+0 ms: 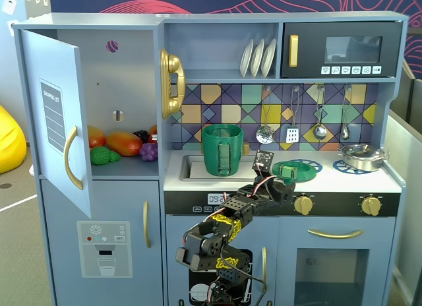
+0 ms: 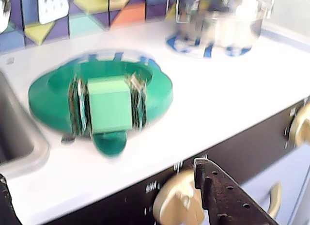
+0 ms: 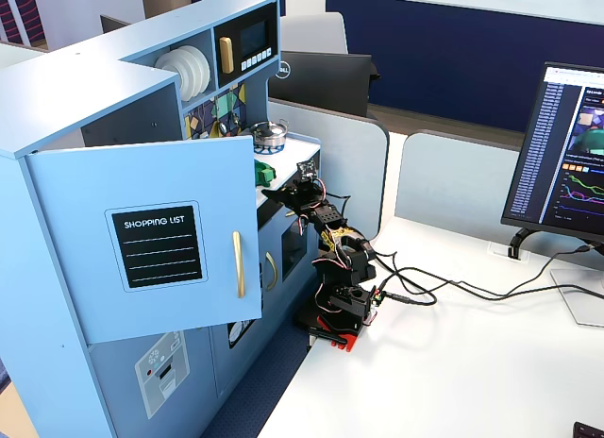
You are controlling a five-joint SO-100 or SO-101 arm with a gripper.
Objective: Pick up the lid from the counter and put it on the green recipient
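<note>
The lid (image 2: pixel 53 91) is a flat green disc with a light green tab at its centre. It lies on a blue burner ring on the white counter, and it also shows in a fixed view (image 1: pixel 288 169). The green recipient (image 1: pixel 222 150) stands upright in the sink, left of the lid, with its top uncovered. My gripper (image 2: pixel 100 170) is open and empty. It hovers at the counter's front edge, just short of the lid; in a fixed view (image 1: pixel 285 186) it is right below the lid. The wrist view is blurred.
A shiny silver pot (image 1: pixel 361 156) sits on the right burner and shows in the wrist view (image 2: pixel 232 24). Gold stove knobs (image 1: pixel 303 204) line the dark front panel below the counter (image 1: pixel 330 182). Utensils hang on the tiled back wall. The fridge door (image 1: pixel 56 115) stands open at the left.
</note>
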